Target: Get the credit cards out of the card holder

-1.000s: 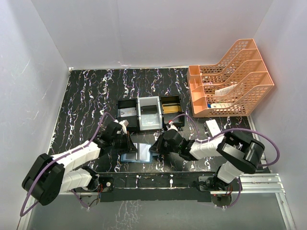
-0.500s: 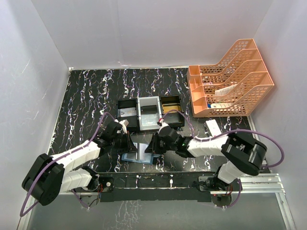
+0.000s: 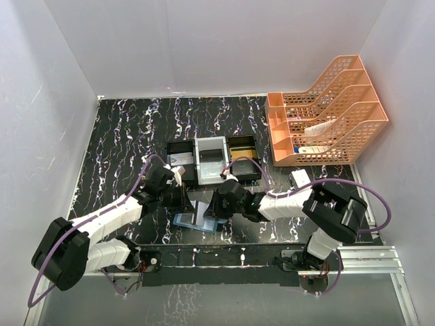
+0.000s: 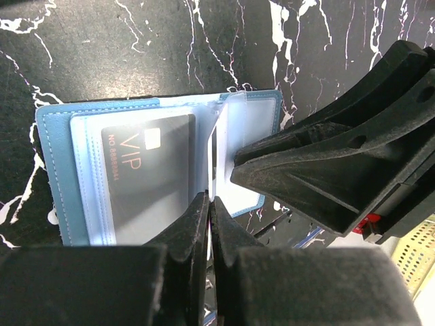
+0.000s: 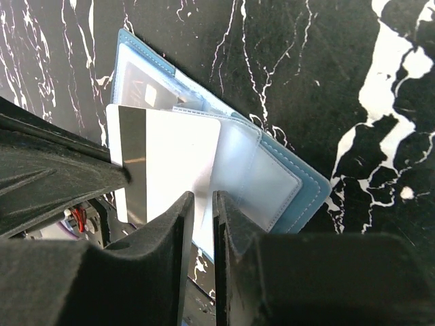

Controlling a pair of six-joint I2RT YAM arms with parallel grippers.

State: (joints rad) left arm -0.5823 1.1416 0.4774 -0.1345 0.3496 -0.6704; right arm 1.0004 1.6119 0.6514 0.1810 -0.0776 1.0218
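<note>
The blue card holder [image 3: 185, 222] [image 4: 56, 156] [image 5: 309, 193] lies open on the black marbled table between both arms. A dark VIP credit card [image 4: 146, 170] sits in its left clear pocket. My left gripper [image 4: 209, 200] [image 3: 192, 206] is shut on the stripe end of a white credit card [image 5: 177, 159], which stands up from a clear sleeve [image 5: 262, 176] in the middle of the holder. My right gripper [image 5: 202, 197] [image 3: 215, 209] hovers over the near edge of that card and sleeve. Its jaws stand a narrow gap apart and clamp nothing.
A black-and-white three-compartment tray [image 3: 198, 144] stands just behind the holder, with a gold-tan card [image 3: 242, 151] in its right bin. An orange file rack [image 3: 326, 115] fills the back right. A small white box [image 3: 299, 180] lies right of the tray. White walls enclose the table.
My right gripper has slid left to the holder's middle and its jaws have parted slightly. The left gripper has stayed shut at the holder, and the holder has tilted a little.
</note>
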